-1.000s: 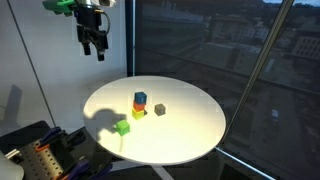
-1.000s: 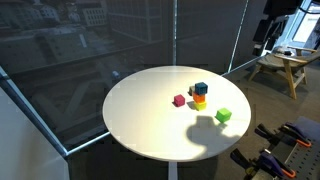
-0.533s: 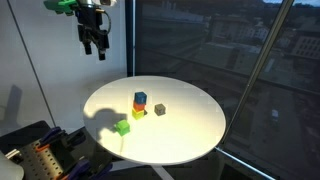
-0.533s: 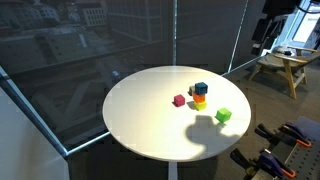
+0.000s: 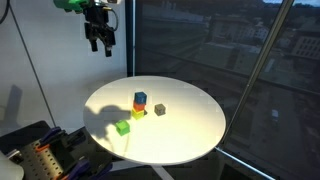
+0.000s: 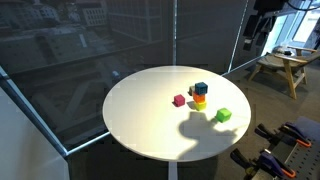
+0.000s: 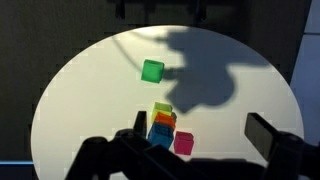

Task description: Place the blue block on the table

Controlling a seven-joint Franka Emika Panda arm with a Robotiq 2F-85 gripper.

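Observation:
The blue block [image 5: 140,97] sits on top of a small stack, over an orange block and a yellow one, near the middle of the round white table [image 5: 190,132]. It also shows in an exterior view [image 6: 201,89] and in the wrist view [image 7: 159,134]. My gripper [image 5: 100,41] hangs high above the table's edge, far from the stack, and is open and empty. It shows at the top of an exterior view [image 6: 252,36]. In the wrist view its fingers [image 7: 200,132] frame the stack from above.
A green block [image 5: 122,127] lies alone nearer the table's edge. A pink cube [image 6: 179,100] lies beside the stack, and a dark grey cube [image 5: 160,109] lies on its other side. Dark windows surround the table. A wooden armchair [image 6: 279,66] stands beyond it.
My gripper has shifted a little sideways toward the table while staying high. The blocks have not moved.

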